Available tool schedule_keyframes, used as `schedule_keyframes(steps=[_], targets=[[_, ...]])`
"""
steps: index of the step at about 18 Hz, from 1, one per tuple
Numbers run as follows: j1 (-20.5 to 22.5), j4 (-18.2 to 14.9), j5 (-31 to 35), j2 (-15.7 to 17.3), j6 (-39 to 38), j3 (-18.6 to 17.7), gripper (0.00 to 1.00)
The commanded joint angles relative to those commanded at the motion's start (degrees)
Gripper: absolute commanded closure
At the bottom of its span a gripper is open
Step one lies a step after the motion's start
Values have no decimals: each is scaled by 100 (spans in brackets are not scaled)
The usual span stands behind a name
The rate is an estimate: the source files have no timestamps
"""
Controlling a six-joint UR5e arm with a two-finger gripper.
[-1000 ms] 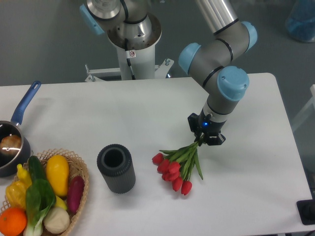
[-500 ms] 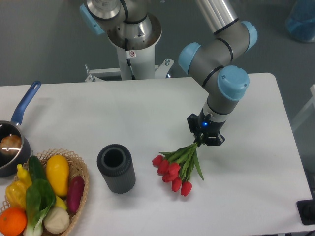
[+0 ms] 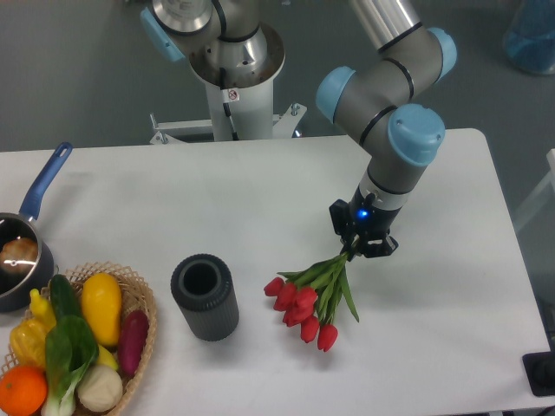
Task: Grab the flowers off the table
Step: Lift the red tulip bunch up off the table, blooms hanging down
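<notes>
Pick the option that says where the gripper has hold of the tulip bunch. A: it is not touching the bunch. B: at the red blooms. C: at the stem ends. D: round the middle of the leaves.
C: the gripper is closed on the stem ends of the flowers, with the red blooms fanning out down and to the left, away from it.

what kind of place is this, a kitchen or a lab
Probably a robotics lab, not a kitchen: an arm's gripper holds flowers over a plain white table, with props set out, a basket of produce and a pot.

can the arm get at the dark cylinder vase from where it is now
Probably not yet: the tool is shut on the flowers. The path left to the dark cylinder looks free.
</notes>
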Motion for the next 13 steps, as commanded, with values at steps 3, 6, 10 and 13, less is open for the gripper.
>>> schedule_keyframes(steps=[3,6,10,13], targets=[[70,18,-508,27,-9,123,79],[263,26,-1351,167,-122,255,79],[474,35,-2161,316,-167,308,79],[518,44,-2750,387,-150,290,79]])
